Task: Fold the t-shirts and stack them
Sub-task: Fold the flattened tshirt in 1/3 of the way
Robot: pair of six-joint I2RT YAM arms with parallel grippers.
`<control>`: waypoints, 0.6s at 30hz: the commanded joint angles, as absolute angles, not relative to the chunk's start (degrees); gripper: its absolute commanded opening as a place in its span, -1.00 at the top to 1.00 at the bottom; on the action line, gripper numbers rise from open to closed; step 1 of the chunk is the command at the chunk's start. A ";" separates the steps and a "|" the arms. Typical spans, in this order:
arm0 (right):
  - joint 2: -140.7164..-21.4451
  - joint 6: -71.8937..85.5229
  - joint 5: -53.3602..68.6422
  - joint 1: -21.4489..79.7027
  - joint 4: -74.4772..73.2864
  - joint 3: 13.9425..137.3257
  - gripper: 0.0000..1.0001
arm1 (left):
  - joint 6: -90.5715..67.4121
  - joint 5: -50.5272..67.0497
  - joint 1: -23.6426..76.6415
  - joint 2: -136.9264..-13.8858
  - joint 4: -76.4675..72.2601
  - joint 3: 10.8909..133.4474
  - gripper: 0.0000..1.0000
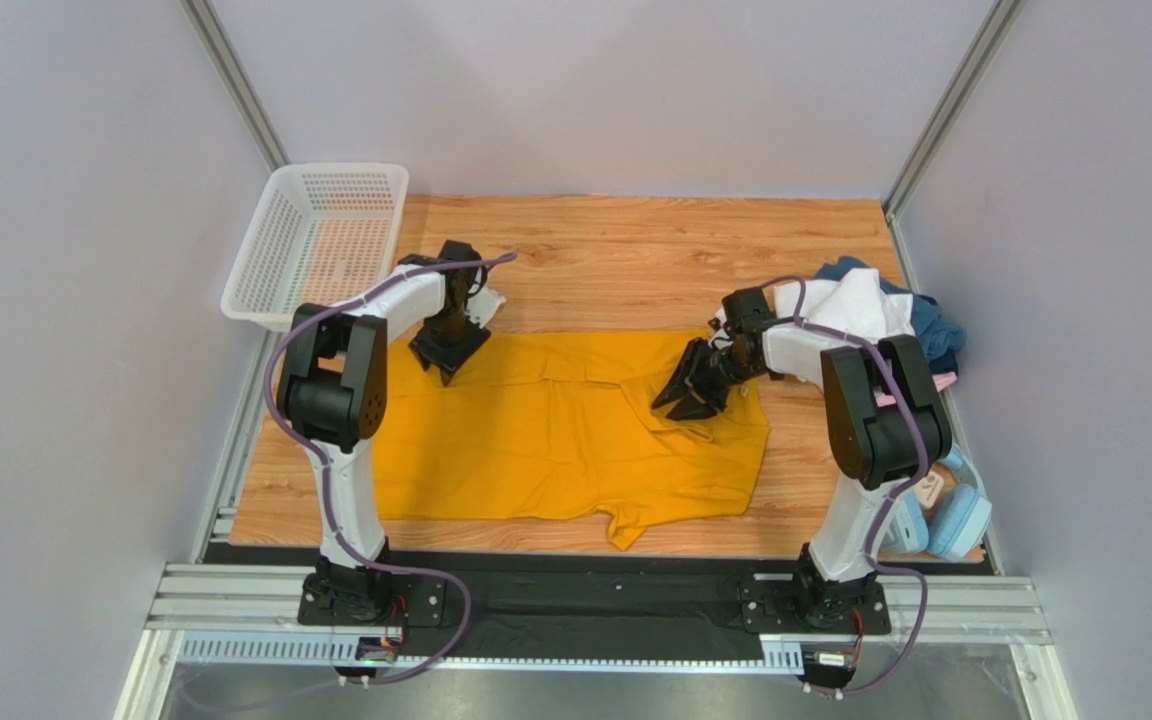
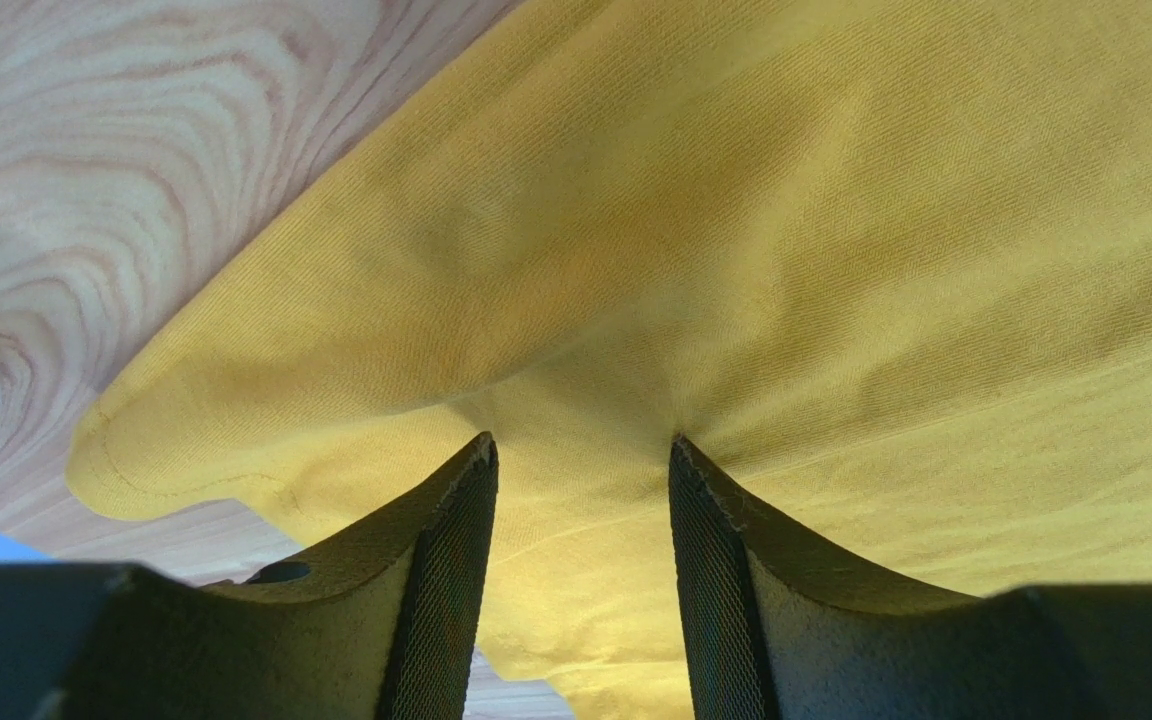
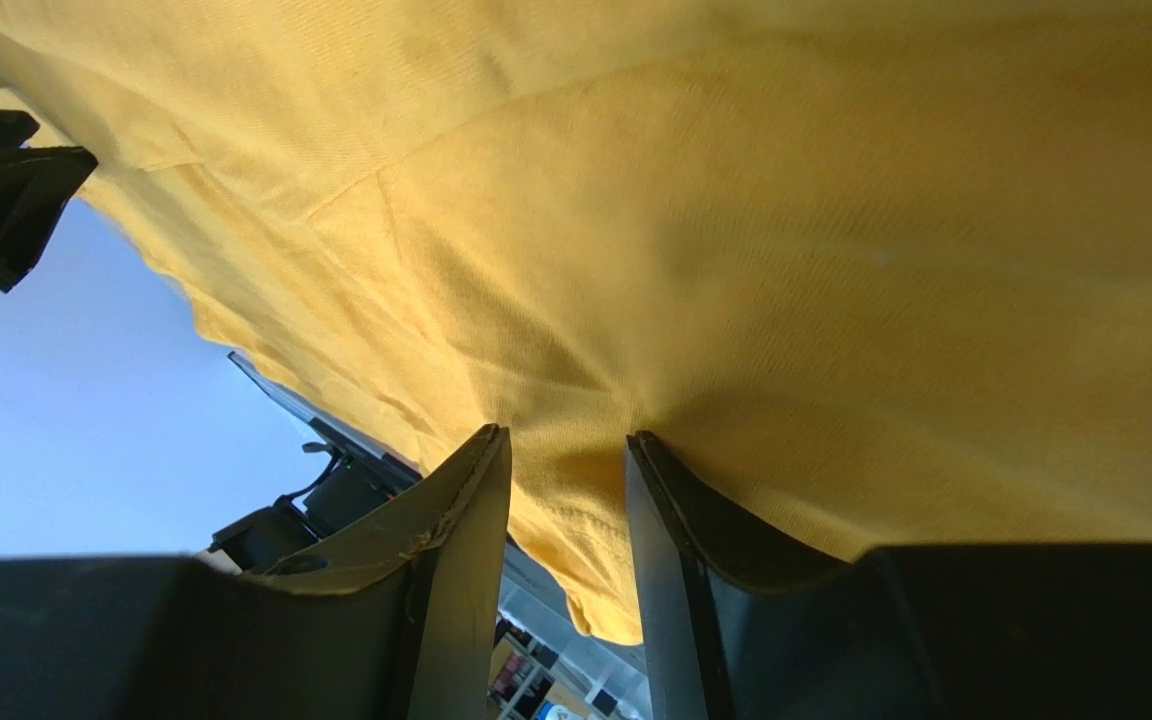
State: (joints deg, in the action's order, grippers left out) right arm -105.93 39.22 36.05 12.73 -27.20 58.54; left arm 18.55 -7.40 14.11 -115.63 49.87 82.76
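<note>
**A:** Where is the yellow t-shirt [image 1: 567, 428] now?

**B:** It lies spread on the wooden bench [image 1: 612, 240], in the middle, between the two arms. Most of it is flat, with some wrinkles.

**A:** And the tools, do they hold something?

**B:** No, neither of them. The left tool [image 1: 447, 357] is at the far left corner of the shirt. Its jaws are half closed, and the yellow cloth lies loose under the fingers [image 2: 447, 570]. The right tool [image 1: 692, 393] is at the far right part of the same shirt. Its jaws are a little narrower and also part open over yellow cloth, which is raised off the bench there.

**A:** What about the other shirts?

**B:** The pile of other t-shirts [image 1: 928, 327], white and dark blue, sits at the far right edge, behind the right arm. A white basket [image 1: 319, 240] stands at the far left corner, and light-blue headphones [image 1: 950, 510] lie near the right arm's base.
</note>
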 commanded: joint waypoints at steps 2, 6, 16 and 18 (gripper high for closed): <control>-100.03 37.63 33.85 12.92 -28.99 60.28 0.19 | 19.25 -6.68 13.80 -115.93 50.36 83.14 -0.06; -98.97 36.04 31.46 12.83 -32.17 63.45 0.17 | 19.16 -6.59 13.80 -115.75 50.54 83.41 -0.06; -106.86 37.27 35.42 12.40 -28.57 60.12 0.18 | 19.25 -9.75 13.19 -112.95 47.91 81.12 -0.05; -108.89 37.09 35.51 11.61 -28.04 60.64 0.18 | 18.29 -8.97 12.31 -111.28 47.37 81.91 -0.05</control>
